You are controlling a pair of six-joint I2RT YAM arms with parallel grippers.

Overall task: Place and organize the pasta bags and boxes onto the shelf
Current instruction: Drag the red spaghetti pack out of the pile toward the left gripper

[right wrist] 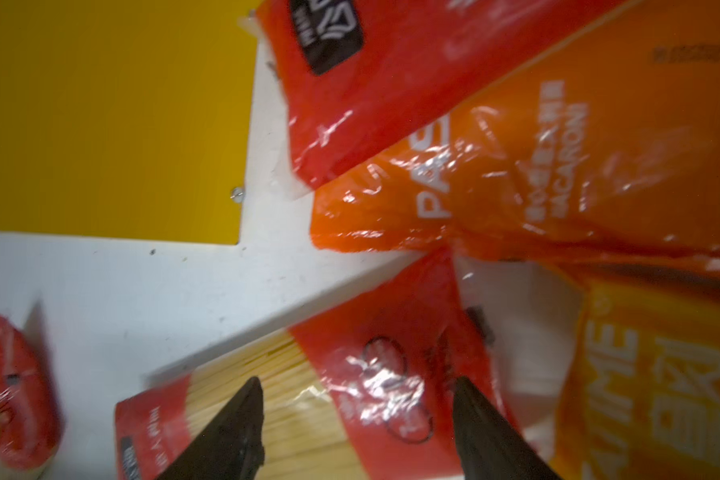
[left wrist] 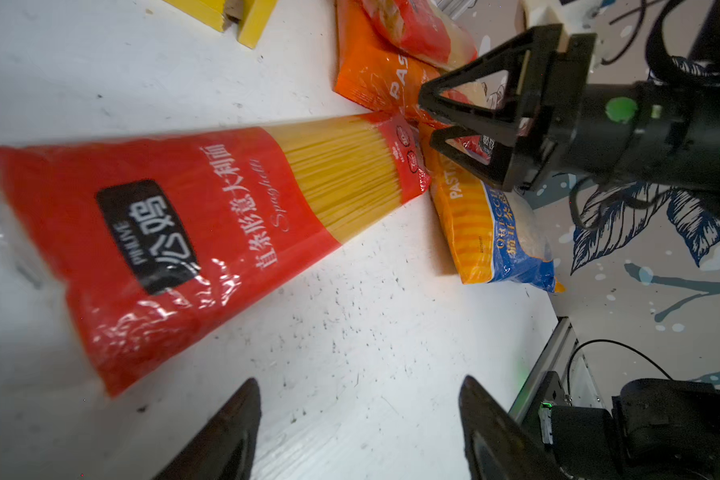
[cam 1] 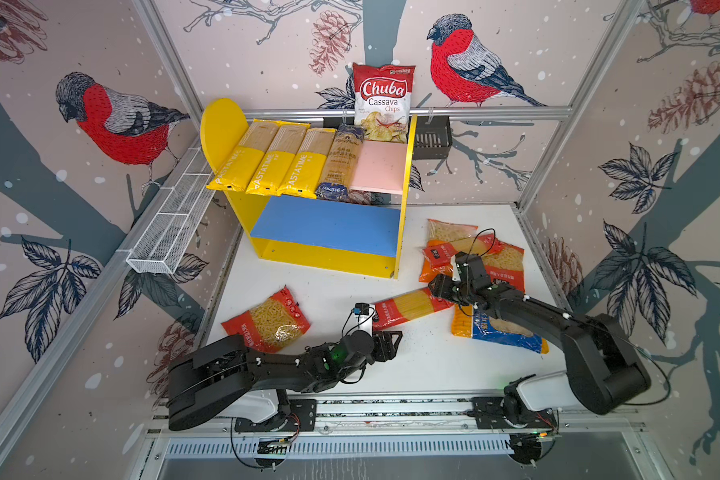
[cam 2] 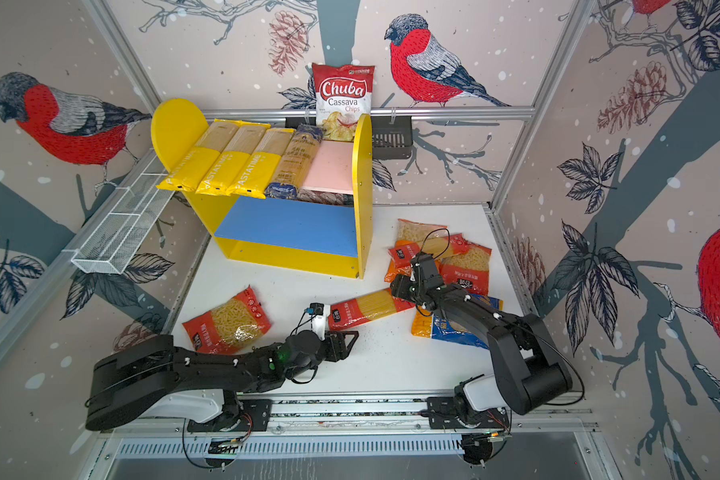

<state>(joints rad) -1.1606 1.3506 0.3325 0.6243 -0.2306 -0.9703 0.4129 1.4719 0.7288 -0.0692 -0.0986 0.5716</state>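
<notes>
The red spaghetti pack (cam 1: 412,307) lies flat on the table (cam 1: 412,374), stretched between the two grippers. The right gripper (right wrist: 356,384) stands over one end of it with its jaws spread wide, one finger to each side of the red band. It has hold of nothing, and I cannot tell whether the tips touch the film. The left gripper (left wrist: 358,382) hangs just off the pack's other end, equally wide and empty, with bare table under its tips.

Just beyond the right gripper lies a heap of macaroni bags, the orange bag (right wrist: 558,145) nearest, and a blue-orange bag (cam 1: 499,332) sits under its arm. A red macaroni bag (cam 1: 267,320) lies alone to the left of the left gripper's wrist. Ahead of both grippers stands the shelf (cam 1: 400,232). Its pink upper board (cam 1: 381,166) holds three yellow packs (cam 1: 267,162) and a blue-labelled pack (cam 1: 344,166), and its blue lower board (cam 1: 329,224) is bare.

The step in hand looks like picking up this spaghetti pack. Next, the right jaws need to close squarely across it. Held by one end, a long pack will likely sag, so the left gripper may have to support it.
</notes>
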